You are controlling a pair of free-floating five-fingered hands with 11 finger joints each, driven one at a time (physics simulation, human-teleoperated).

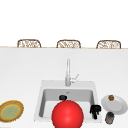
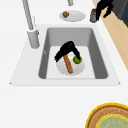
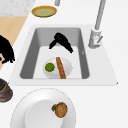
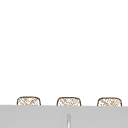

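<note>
My left hand [image 1: 61, 97] hovers in the sink basin [image 1: 47, 100] with relaxed, spread fingers that hold nothing. In the left side view the left hand [image 2: 67, 49] arches over the far end of an orange carrot [image 2: 68, 64]. The carrot lies on a small white plate [image 2: 61, 68] beside a green lime [image 2: 77, 59]. In the right side view a gap shows between the left hand [image 3: 61, 40] and the carrot [image 3: 60, 68]. My right hand [image 1: 95, 110] hangs open, fingers drooping, over the sink's right rim, close to a dark jar [image 1: 109, 117].
A large red ball [image 1: 67, 114] hides the front of the sink. The tall faucet [image 1: 68, 72] stands behind the basin. A white plate [image 1: 118, 106] carrying a brown item [image 1: 111, 97] sits to the right. A yellow-rimmed green plate [image 1: 11, 110] lies to the left. Three wicker chairs [image 1: 68, 44] stand beyond the counter.
</note>
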